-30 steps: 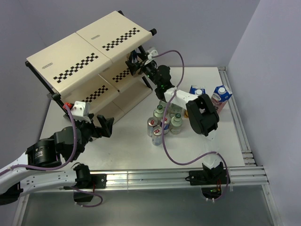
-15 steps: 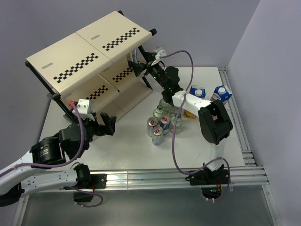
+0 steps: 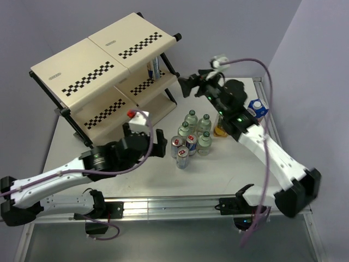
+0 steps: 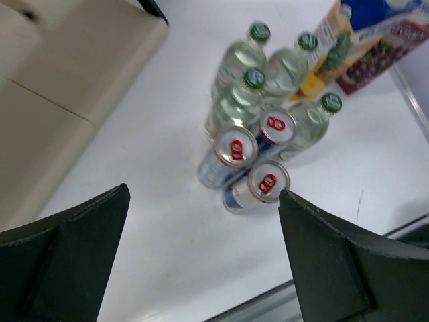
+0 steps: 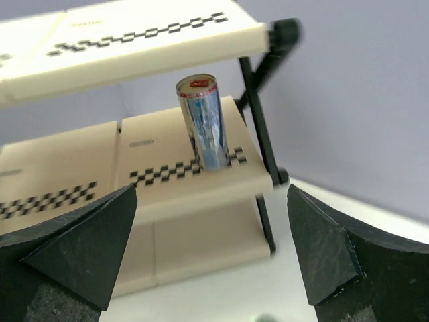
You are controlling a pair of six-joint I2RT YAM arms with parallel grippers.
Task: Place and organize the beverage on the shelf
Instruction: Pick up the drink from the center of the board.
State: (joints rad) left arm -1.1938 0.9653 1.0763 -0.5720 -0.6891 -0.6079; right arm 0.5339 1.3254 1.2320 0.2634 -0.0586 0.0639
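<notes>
One slim blue-silver can (image 5: 204,124) stands on the middle tier of the cream, black-framed shelf (image 3: 103,65), my right end effector (image 3: 185,87) spread wide and empty nearby, so I reckon next is dropping the equally spread left end effector (image 4: 202,194) onto the three cans (image 4: 258,155) on the white desk (image 4: 154,228).

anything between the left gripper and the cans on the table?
Nothing visible. The left gripper is open and faces the three cans across bare table. The bottles stand behind the cans, not in front.
</notes>
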